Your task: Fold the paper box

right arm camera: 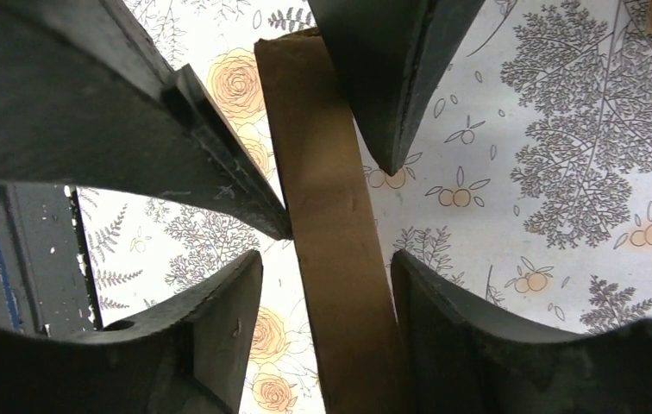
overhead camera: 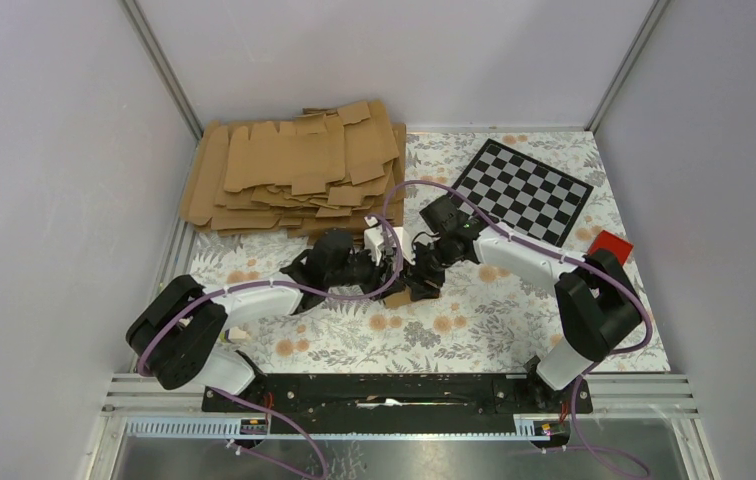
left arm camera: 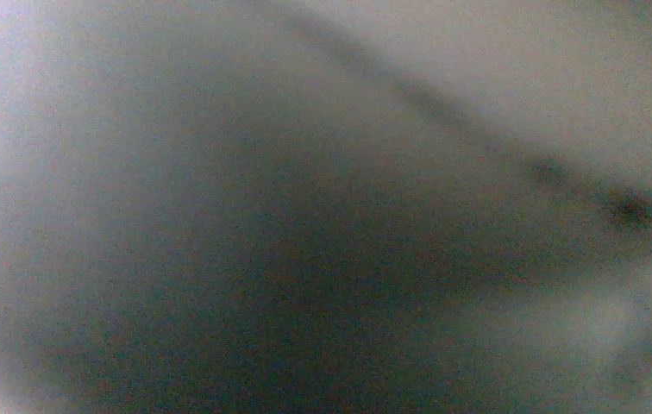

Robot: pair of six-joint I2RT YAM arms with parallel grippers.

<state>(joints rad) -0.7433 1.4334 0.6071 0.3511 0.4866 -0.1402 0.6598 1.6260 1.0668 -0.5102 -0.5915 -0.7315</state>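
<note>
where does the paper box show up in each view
top external: paper box sits near the middle of the picture, a small brown piece where the two arms meet.
left wrist: all blur, cannot tell.
right wrist: paper box is the brown strip running top to bottom through the middle.
shared landmark: floral cloth.

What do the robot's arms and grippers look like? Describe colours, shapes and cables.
Left arm and right arm each have white link shells between black joints, with a purple cable looping alongside. Fingers of the right gripper are matte black tapered wedges.
</note>
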